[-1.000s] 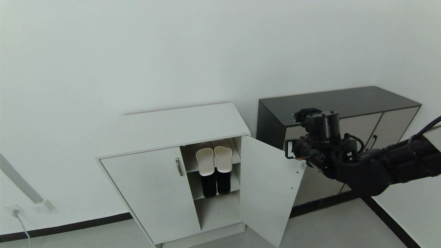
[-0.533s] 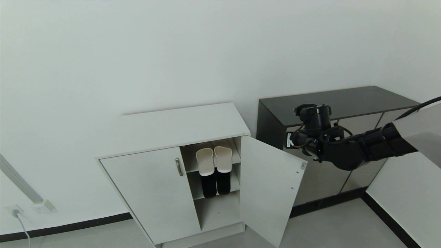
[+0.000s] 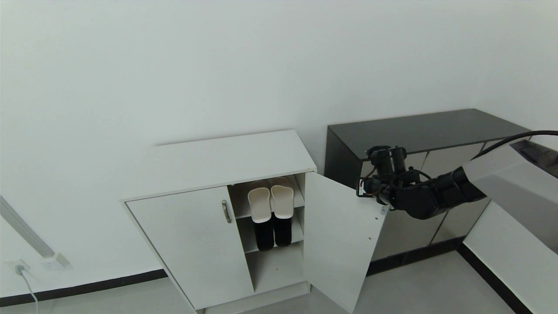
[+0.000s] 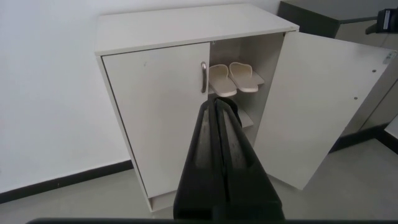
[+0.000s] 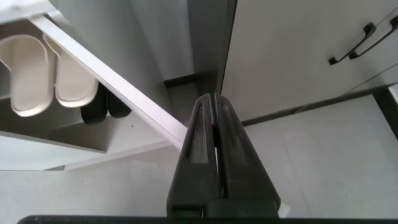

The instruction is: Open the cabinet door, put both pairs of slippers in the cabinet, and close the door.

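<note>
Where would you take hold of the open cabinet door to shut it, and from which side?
The door by its free edge near the top corner, from its outer face, beside the right gripper: farthest from the hinges, it swings easiest.

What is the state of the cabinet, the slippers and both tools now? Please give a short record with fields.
cabinet: white, against the wall
right door: open
left door: closed
white slippers: upper shelf, side by side
black slippers: shelf below
right tool: shut, empty, by the open door's upper free edge; contact unclear
left tool: shut, empty, in front of the cabinet
beside: dark cabinet
</note>
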Motion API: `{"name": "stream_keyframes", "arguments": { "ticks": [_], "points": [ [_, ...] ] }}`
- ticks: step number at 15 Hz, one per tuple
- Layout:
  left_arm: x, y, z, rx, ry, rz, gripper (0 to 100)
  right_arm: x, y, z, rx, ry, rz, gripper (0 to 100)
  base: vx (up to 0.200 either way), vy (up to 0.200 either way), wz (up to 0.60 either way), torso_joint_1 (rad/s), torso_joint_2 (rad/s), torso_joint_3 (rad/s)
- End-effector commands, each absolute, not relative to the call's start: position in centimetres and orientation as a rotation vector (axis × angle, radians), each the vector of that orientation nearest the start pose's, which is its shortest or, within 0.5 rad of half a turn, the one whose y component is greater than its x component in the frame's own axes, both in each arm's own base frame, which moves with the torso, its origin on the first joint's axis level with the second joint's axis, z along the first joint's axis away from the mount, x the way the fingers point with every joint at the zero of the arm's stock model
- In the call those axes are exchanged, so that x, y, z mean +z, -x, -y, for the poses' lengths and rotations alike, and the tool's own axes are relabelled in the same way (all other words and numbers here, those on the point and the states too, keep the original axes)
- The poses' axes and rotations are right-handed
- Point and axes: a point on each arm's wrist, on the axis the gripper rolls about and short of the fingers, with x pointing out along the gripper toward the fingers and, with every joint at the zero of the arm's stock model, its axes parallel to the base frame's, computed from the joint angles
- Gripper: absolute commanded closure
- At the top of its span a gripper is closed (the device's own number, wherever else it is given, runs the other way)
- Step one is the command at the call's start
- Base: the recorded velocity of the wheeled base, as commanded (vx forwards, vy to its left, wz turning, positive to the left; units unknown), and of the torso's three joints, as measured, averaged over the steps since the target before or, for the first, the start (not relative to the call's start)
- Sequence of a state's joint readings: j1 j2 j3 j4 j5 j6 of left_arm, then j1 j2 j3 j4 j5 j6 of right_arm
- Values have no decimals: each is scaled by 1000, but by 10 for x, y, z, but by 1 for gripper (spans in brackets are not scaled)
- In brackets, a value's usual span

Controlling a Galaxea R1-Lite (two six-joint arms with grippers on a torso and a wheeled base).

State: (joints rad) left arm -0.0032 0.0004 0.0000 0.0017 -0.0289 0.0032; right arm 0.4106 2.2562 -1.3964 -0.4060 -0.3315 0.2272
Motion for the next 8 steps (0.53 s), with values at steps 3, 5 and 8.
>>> {"name": "stream_keyframes", "arguments": {
  "ticks": [3, 5, 8],
  "points": [
    [75, 23, 1, -32, -3, -3, 100, 92, -420, -174, 25, -49, -453, 100, 0, 0, 0, 0, 0, 0],
    [75, 23, 1, -31, -3, -3, 100, 90, -420, -175, 26, -48, -460, 100, 0, 0, 0, 0, 0, 0],
    [75, 23, 1, -32, -2, -2, 100, 88, -406, -183, 50, -38, -485, 100, 0, 0, 0, 0, 0, 0]
  ]
}}
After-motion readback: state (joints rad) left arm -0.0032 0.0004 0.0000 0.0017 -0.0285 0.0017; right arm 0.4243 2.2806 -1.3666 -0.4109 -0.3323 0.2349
